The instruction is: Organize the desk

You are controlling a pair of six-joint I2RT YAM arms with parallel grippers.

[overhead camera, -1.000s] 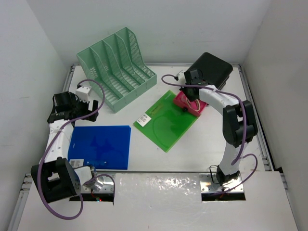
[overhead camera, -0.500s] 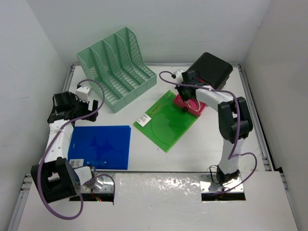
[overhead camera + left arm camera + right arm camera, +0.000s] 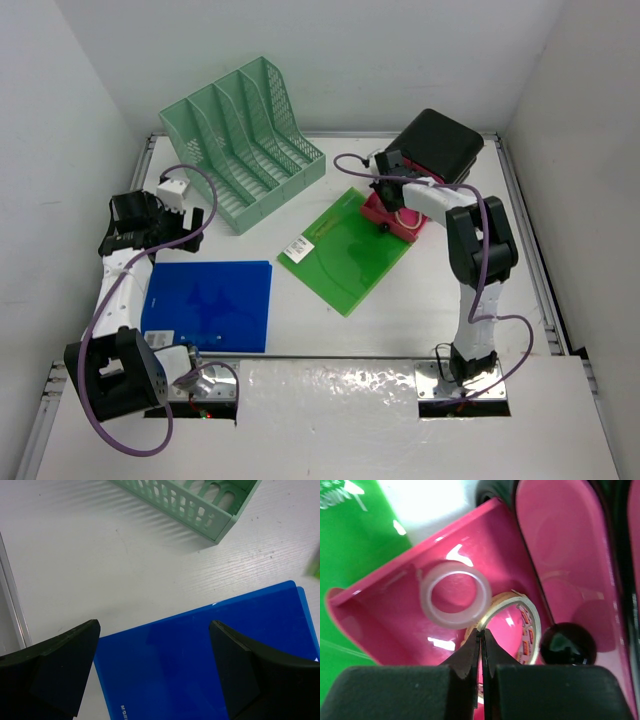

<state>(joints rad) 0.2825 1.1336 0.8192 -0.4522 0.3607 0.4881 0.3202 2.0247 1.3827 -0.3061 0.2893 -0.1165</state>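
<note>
right fingers (image 3: 462,680) pressed together at the rim of a tape roll (image 3: 531,625) in the pink tray (image 3: 380,615), grip unclear; left fingers (image 3: 60,665) spread over blue folder (image 3: 175,670).

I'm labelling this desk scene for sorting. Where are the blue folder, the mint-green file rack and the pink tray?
blue folder (image 3: 210,303), top external view, middle of its cover.
mint-green file rack (image 3: 243,147), top external view, a middle divider.
pink tray (image 3: 382,612), right wrist view, bare floor near its left wall.

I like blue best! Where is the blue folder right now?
In the top view the blue folder lies flat on the left side of the desk, with the mint-green file rack beyond it and the green folder to its right.
</note>
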